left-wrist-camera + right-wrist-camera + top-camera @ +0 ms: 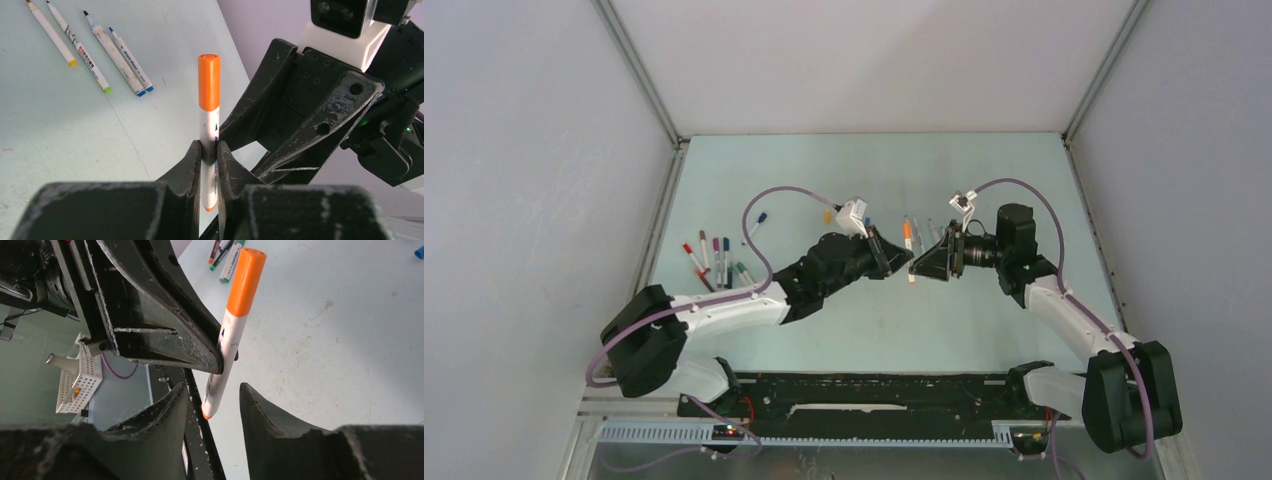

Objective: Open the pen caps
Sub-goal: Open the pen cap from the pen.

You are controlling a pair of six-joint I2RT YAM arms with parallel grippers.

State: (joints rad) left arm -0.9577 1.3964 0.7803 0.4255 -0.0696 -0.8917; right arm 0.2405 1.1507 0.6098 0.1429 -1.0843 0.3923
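Note:
My left gripper (pixel 209 150) is shut on the white barrel of a pen (pixel 209 127), held roughly level above the table. Its orange cap (pixel 209 82) is still on one end; it also shows in the right wrist view (pixel 245 282) and the top view (pixel 908 236). My right gripper (pixel 214 396) is open, its jaws on either side of the pen's other end without touching it. In the top view the left gripper (pixel 892 262) and right gripper (pixel 927 264) meet at mid-table. A loose blue cap (pixel 762 216) lies further left.
Several uncapped white pens (pixel 107 57) with yellow, green and blue ends lie on the table behind the grippers. A group of capped pens (pixel 716 258) lies near the left wall. A small yellow piece (pixel 828 215) lies by the left wrist camera.

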